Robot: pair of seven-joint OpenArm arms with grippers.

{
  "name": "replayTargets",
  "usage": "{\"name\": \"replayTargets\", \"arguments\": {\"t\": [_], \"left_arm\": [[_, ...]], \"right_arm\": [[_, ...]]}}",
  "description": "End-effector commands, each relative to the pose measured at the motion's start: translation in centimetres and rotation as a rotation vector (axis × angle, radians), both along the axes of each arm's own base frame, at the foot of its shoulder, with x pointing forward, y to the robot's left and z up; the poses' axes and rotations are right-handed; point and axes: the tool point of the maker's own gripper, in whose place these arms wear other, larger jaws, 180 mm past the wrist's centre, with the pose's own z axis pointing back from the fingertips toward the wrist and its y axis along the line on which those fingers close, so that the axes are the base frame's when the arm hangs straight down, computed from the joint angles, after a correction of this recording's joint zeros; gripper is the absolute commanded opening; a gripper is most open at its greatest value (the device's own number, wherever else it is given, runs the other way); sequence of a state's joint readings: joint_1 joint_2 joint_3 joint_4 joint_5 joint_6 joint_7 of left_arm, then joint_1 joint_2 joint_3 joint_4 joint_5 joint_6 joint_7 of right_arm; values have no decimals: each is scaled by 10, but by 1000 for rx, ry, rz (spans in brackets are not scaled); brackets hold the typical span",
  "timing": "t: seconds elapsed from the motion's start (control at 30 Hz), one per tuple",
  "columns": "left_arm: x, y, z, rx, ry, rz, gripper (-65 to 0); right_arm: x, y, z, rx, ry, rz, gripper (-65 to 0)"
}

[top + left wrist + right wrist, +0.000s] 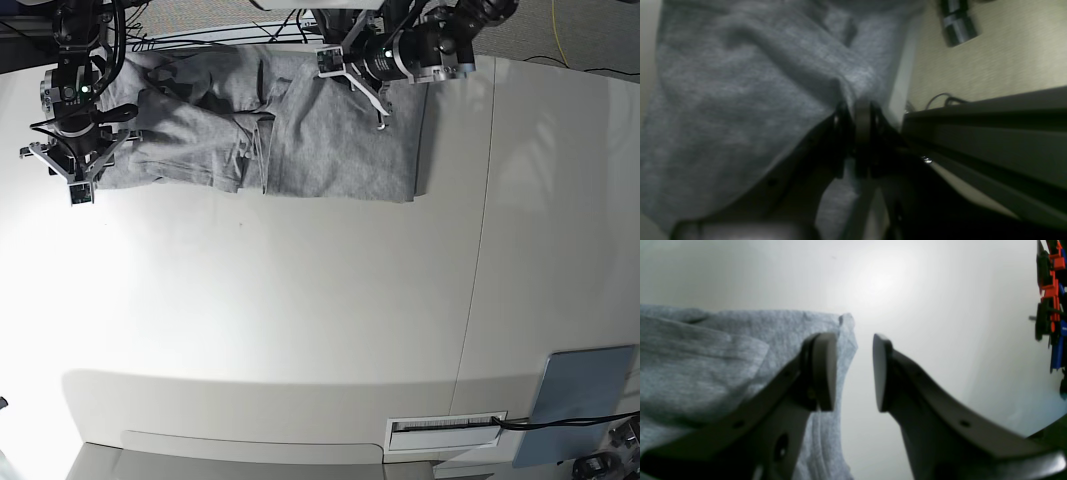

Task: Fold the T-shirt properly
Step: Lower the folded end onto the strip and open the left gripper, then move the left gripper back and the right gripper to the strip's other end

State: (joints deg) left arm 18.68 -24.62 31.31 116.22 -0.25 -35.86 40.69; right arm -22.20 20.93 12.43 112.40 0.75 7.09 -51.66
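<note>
A broad white worktop (300, 320) filled the base view, brightly lit, with a seam running down its right side and a grey-blue panel (578, 405) at the near right corner. Beige carpet showed beyond the far edge. The grey T-shirt (300, 140) lay crumpled along the far edge. The left gripper (858, 111) was clenched on a fold of its fabric. The right gripper (853, 370) stood released at the shirt's edge, gripping nothing.
</note>
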Motion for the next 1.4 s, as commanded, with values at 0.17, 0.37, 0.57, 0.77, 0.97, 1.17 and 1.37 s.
{"name": "replayTargets", "arguments": {"t": [0.17,0.37,0.57,0.77,0.97,1.17,1.37], "left_arm": [[28,-26,49,-337,121,231,-624],[39,-23,55,-395,174,332,-554],[30,-26,56,-397,175,269,-337],[36,-23,53,-351,114,243,-302],[100,29,52,-264,-43,485,-314],[118,87,49,-199,-87,621,-331],[88,109,42,-198,16,562,-331]], "right_arm": [[6,-5,12,-24,-36,3,-460],[6,-5,12,-24,-36,2,-460],[6,-5,12,-24,-36,2,-460],[5,-5,11,-24,-32,0,-460],[4,-5,10,-24,-23,-5,-460],[6,-4,12,-24,-39,5,-460],[6,-4,12,-24,-39,5,-460]]}}
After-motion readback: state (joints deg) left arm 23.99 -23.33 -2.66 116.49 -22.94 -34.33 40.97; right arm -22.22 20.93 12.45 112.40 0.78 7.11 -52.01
